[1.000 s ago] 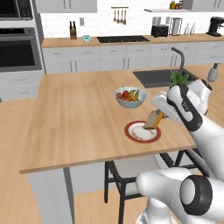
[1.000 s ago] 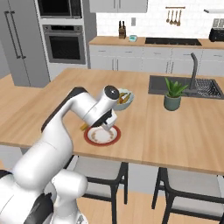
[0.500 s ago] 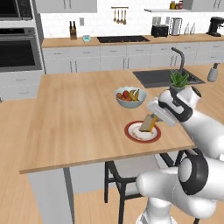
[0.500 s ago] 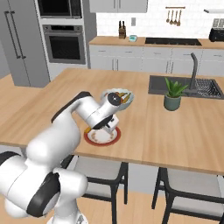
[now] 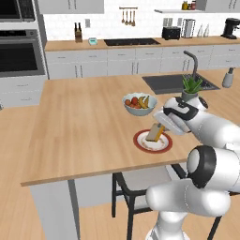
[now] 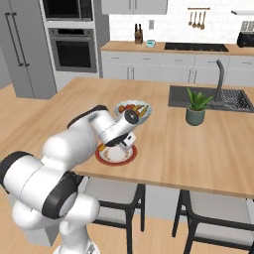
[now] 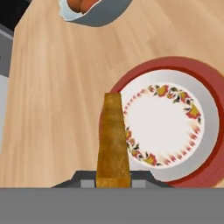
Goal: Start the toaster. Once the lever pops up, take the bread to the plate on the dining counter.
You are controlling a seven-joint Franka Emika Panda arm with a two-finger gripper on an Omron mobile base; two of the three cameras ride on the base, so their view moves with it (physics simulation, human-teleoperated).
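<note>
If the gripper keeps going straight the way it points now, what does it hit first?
Probably the plate. The gripper is shut on the bread, which sticks out ahead of it toward the plate's red rim, so the slice's far edge should touch there first. The remaining gap is hard to judge.

Golden-brown bread (image 7: 113, 140); red-rimmed white plate (image 7: 205, 83) with floral ring; light-wood dining counter (image 5: 79, 122).

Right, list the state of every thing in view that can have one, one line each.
bread: held on edge by the shut gripper, above the left rim of the plate, not laid down yet.
plate: flat on the dining counter, nothing lying on it.
fruit bowl: upright beside the plate, holding fruit.
toaster: on the far counter, too small to read its lever.
</note>
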